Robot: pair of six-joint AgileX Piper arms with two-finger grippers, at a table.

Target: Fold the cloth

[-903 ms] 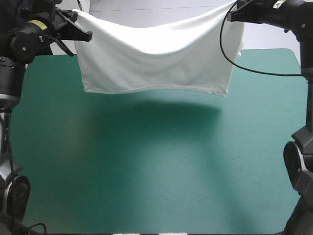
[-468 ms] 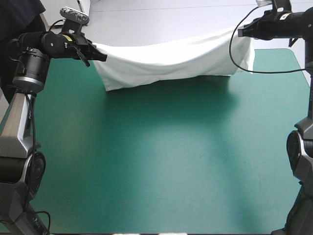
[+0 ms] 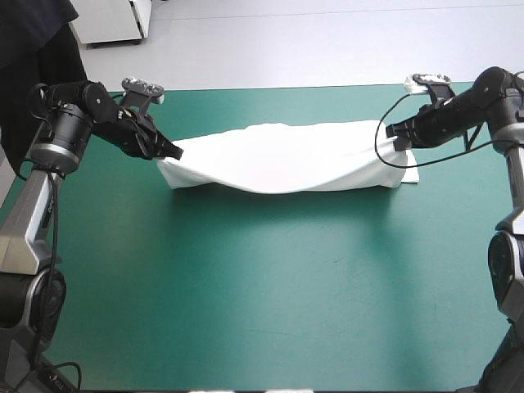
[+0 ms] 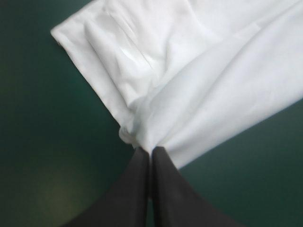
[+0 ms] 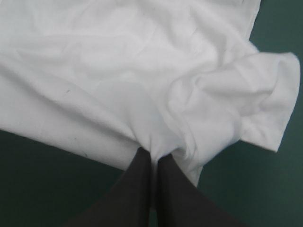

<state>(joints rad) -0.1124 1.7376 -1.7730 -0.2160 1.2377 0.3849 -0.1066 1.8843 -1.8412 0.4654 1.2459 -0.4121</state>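
T-shirt [image 3: 286, 155]: being lowered onto worktop [image 3: 262, 286], upper middle of frame.
My left hand [image 3: 176, 152]: grasping its left end.
My right hand [image 3: 391, 129]: grasping its right end.

**Layout, high view**

Noted T-shirt [image 3: 286, 155] being lowered onto table [image 3: 262, 295], across upper middle of frame, close to far edge. Found left gripper [image 3: 176, 152] pinching its left end, right gripper [image 3: 391, 128] pinching near its right end, upper right of frame.

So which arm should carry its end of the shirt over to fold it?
Probably left: the left fingers hold the T-shirt's flatter end; the end at the right fingers is bunched.
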